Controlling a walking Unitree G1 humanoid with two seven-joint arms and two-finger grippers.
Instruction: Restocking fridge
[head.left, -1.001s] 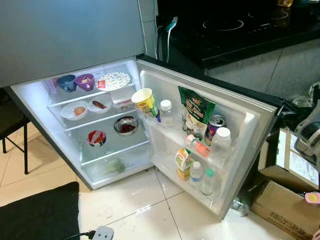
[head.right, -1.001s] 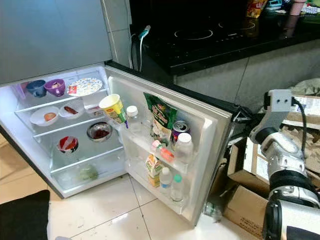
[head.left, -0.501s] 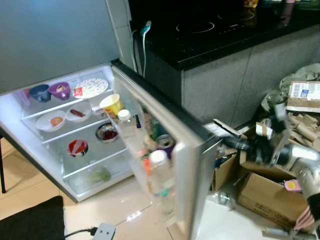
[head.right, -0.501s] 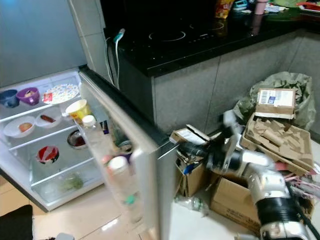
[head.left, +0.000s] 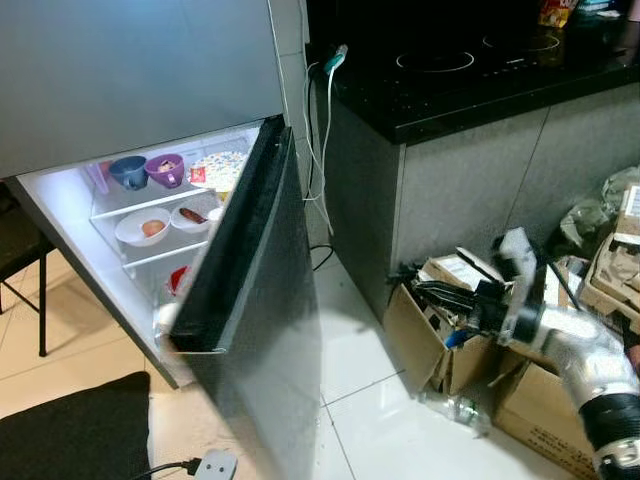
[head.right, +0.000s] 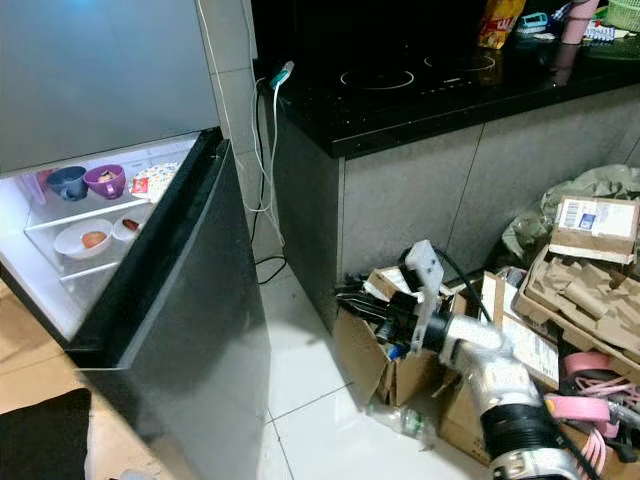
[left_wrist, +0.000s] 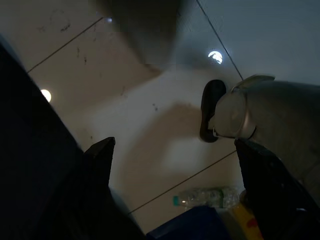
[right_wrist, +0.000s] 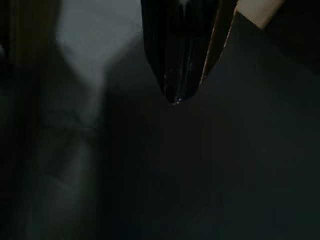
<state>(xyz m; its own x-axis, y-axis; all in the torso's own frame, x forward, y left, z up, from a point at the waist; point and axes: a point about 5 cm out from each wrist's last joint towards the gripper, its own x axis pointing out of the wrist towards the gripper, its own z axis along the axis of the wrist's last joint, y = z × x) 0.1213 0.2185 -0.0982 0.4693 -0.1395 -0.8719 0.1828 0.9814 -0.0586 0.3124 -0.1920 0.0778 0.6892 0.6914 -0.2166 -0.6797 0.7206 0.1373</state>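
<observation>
A fridge door (head.left: 255, 330) stands partly swung toward closing, the lit shelves (head.left: 160, 205) behind it holding bowls (head.left: 150, 227), two cups (head.left: 147, 170) and a patterned plate (head.left: 218, 168). The right tool (head.right: 365, 303) reaches out low beside an open cardboard box (head.right: 385, 350) at the foot of the black table (head.left: 470, 75); its two fingers lie close together and appear empty, though the dark wrist view leaves some doubt. The left tool (left_wrist: 175, 175) hangs idle over the floor, its fingers spread apart and empty.

The risk from here is judged to lie around that right arm: it sits among boxes and packing clutter, and a careless sweep could snag a flap or cable, or knock the plastic bottle (head.right: 400, 420) lying on the tiles. The door, if it shuts hard, could jolt the items racked on its inner side. Cables (head.left: 318, 130) dangling between fridge and table are another catch point.

The floor (head.left: 370, 350) is glossy pale tile, likely slick underfoot for a walking robot. A dark mat (head.left: 75, 430) lies close to the fridge base, and piled cardboard (head.right: 590, 270) crowds the right side of the kitchen.
</observation>
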